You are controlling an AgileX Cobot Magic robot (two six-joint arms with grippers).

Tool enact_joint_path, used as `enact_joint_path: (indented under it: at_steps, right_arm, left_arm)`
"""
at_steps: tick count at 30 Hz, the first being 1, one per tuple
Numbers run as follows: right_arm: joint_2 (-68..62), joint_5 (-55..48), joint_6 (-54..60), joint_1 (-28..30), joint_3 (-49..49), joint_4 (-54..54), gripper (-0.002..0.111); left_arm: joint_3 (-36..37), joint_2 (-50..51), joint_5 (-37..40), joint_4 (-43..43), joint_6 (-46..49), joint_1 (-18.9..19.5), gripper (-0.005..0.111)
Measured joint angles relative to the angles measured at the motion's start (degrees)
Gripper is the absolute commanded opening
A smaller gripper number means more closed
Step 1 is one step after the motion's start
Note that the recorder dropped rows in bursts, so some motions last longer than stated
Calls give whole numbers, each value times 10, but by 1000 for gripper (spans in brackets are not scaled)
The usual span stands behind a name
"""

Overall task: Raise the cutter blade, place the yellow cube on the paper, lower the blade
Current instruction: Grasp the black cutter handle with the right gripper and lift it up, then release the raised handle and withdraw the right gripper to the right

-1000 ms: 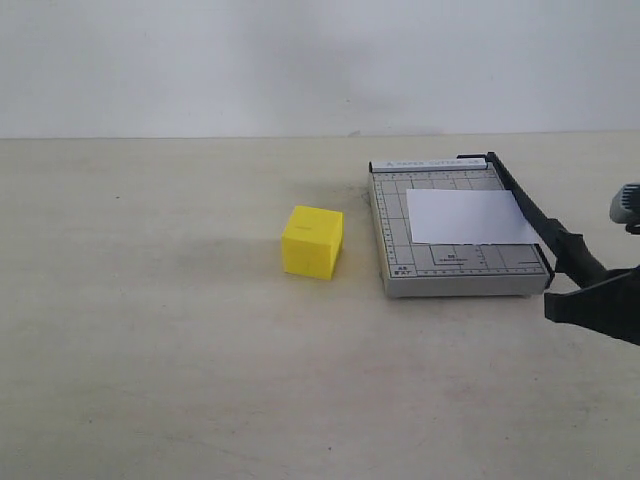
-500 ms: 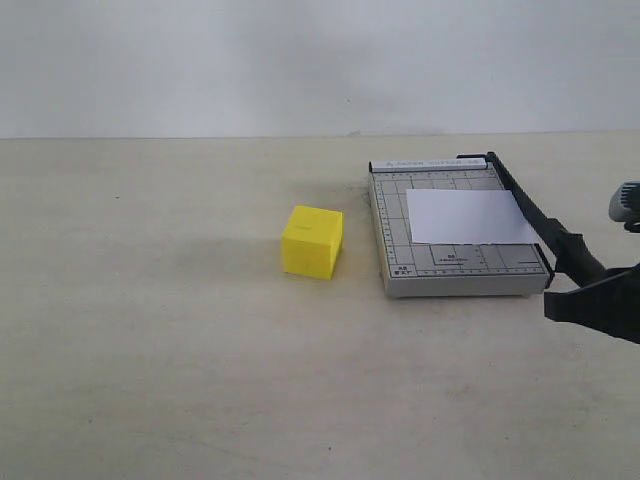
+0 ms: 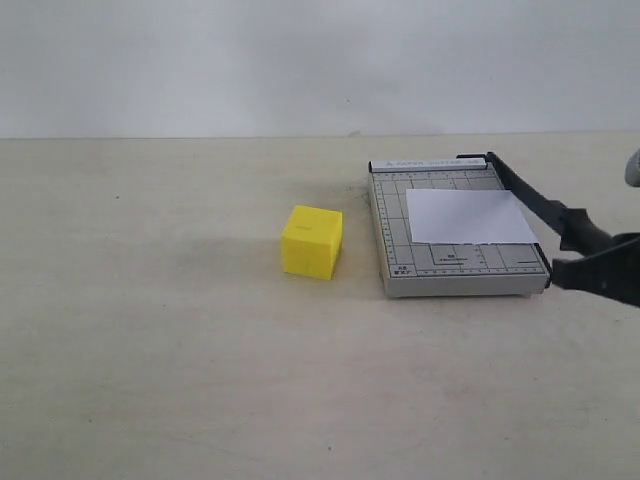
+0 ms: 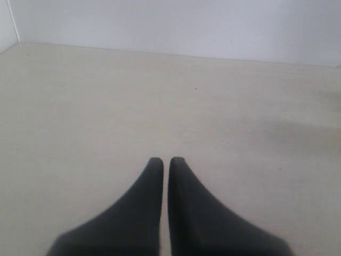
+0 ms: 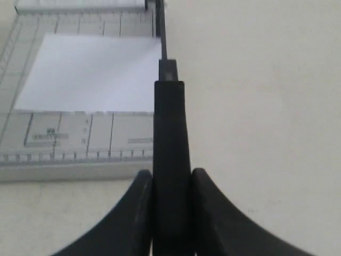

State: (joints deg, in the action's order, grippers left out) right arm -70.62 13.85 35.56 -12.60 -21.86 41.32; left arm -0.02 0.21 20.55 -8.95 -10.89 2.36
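The grey gridded cutter board (image 3: 400,250) lies right of centre with the white paper (image 3: 468,216) on it. The black cutter blade (image 3: 535,205) runs along the board's right side, its thick handle (image 5: 171,138) lifted a little off the board. My right gripper (image 5: 171,178) is shut on that handle, also seen as the right gripper (image 3: 590,265) at the exterior view's right edge. The yellow cube (image 3: 312,241) stands on the table left of the board. My left gripper (image 4: 165,161) is shut on nothing over bare table and is out of the exterior view.
The beige table (image 3: 150,330) stretches wide to the left and front of the cube. A white wall (image 3: 300,60) closes the back. The board's ruler edge (image 5: 80,5) shows at the far end in the right wrist view.
My right gripper has risen with the handle, and the blade's handle end now sits higher than before. Cube, paper and board have not moved.
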Motion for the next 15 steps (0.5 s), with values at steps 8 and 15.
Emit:
enact_joint_path:
  at_steps: [8, 15]
  right_arm:
    - [55, 32, 12, 0, -13, -20, 0]
    - [59, 30, 14, 0, -13, -20, 0]
  left_arm:
    - [0, 0, 0, 0, 0, 0, 4]
    - [0, 0, 0, 0, 0, 0, 4]
